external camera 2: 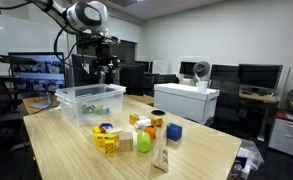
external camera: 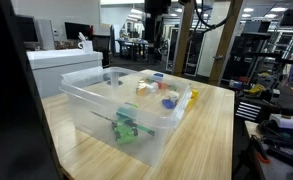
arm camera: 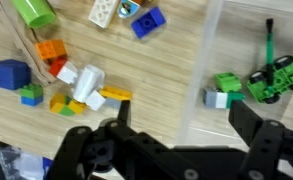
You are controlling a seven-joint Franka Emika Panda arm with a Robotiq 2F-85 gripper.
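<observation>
Gripper (arm camera: pixel 168 140) hangs fully open and empty over the bin (arm camera: pixel 208 50) wall — a straight descent risks a finger striking the rim, shifting the bin

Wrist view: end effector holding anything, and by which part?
Nothing is held. The end effector is open, nothing between its fingers. The green toy vehicle lies in the clear bin below, not touched.
</observation>
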